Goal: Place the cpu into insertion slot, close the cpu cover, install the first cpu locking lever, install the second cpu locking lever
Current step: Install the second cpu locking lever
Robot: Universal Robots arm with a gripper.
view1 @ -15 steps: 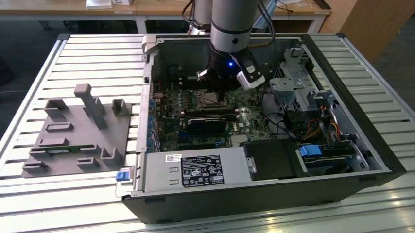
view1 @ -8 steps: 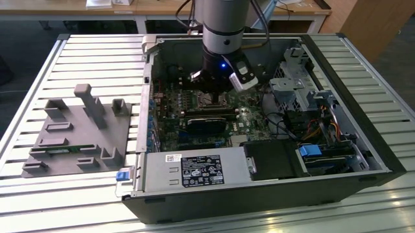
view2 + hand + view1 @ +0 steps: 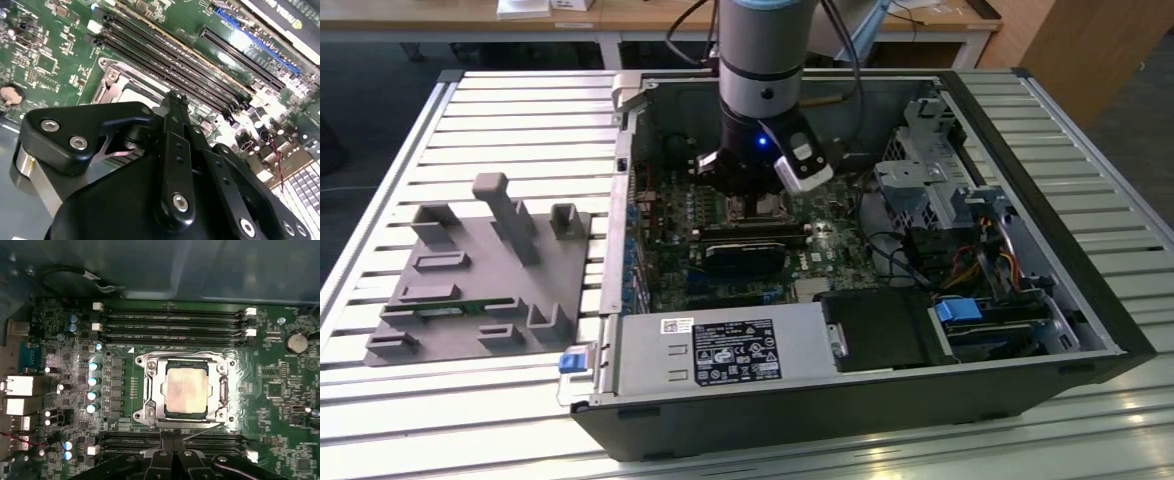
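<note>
The cpu [image 3: 186, 388] lies flat in the insertion slot [image 3: 186, 416], its pale metal face up. The cpu cover [image 3: 153, 390] lies down around it as a dull metal frame. A thin wire lever [image 3: 205, 428] runs slanted along the cover's edge nearest my fingers. My gripper [image 3: 168, 436] is shut with nothing between its fingers and hovers at that edge of the slot. In the second wrist view the gripper [image 3: 175, 97] points at the metal frame [image 3: 112, 82]. In the exterior view the gripper [image 3: 750, 200] hangs over the green board inside the open computer case.
Long memory slots [image 3: 170, 322] run on both sides of the socket. A black rectangular module [image 3: 744, 258] lies just beside it, and a labelled power supply box [image 3: 720, 352] beyond that. A drive cage [image 3: 927, 190] and cables stand at the exterior view's right. A grey fixture [image 3: 467, 280] sits outside the case.
</note>
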